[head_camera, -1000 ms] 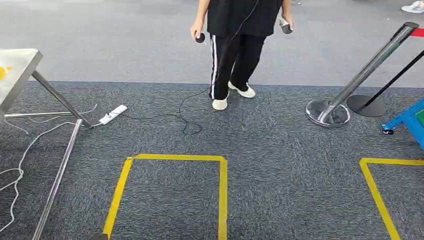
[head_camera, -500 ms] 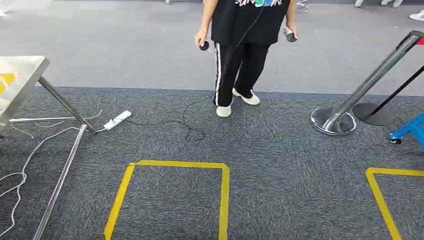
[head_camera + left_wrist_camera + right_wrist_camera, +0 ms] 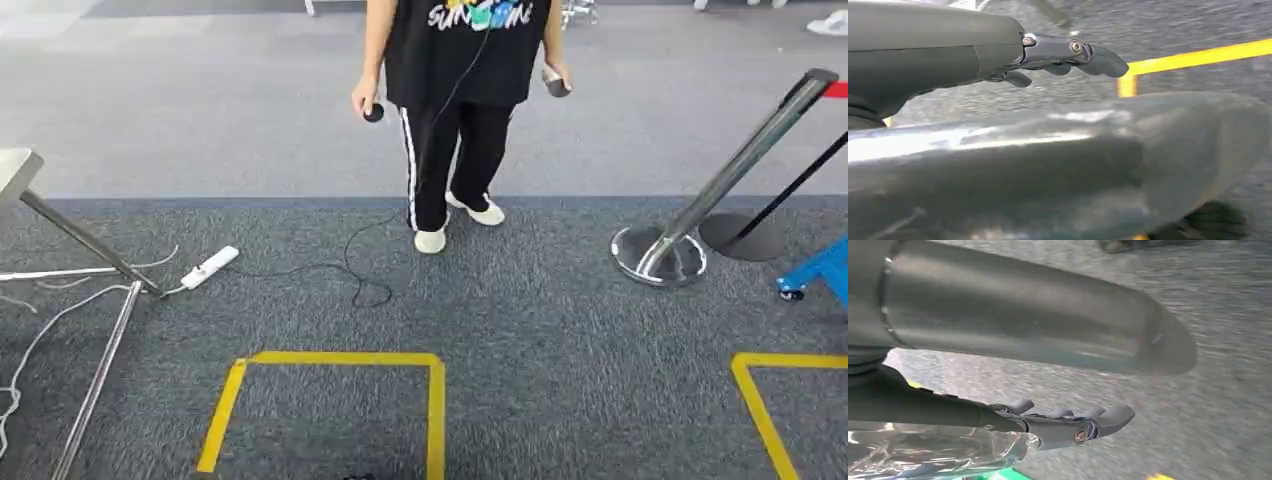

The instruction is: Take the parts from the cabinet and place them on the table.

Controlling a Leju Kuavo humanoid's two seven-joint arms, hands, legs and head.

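My left hand [image 3: 1068, 55] hangs over the grey carpet with its dark fingers stretched out straight and nothing in it. My right hand [image 3: 1068, 425] also has its fingers stretched out. A crinkled clear plastic bag [image 3: 943, 452] with something green under it lies right against the back of those fingers. The hand is not holding the bag. The steel table [image 3: 18, 168] shows just a corner at the far left of the head view. A blue wheeled frame [image 3: 815, 272] sits at the far right edge.
A person [image 3: 460, 60] in black stands ahead, a controller in each hand. White cables and a power strip [image 3: 208, 266] lie by the slanting table legs [image 3: 95, 385]. A tilted chrome stanchion [image 3: 660, 250] stands right. Yellow tape squares [image 3: 340, 358] mark the carpet.
The whole head picture has shifted: the floor has slid down and then left, so the camera is moving. The table corner now sits farther left, and more of the person shows.
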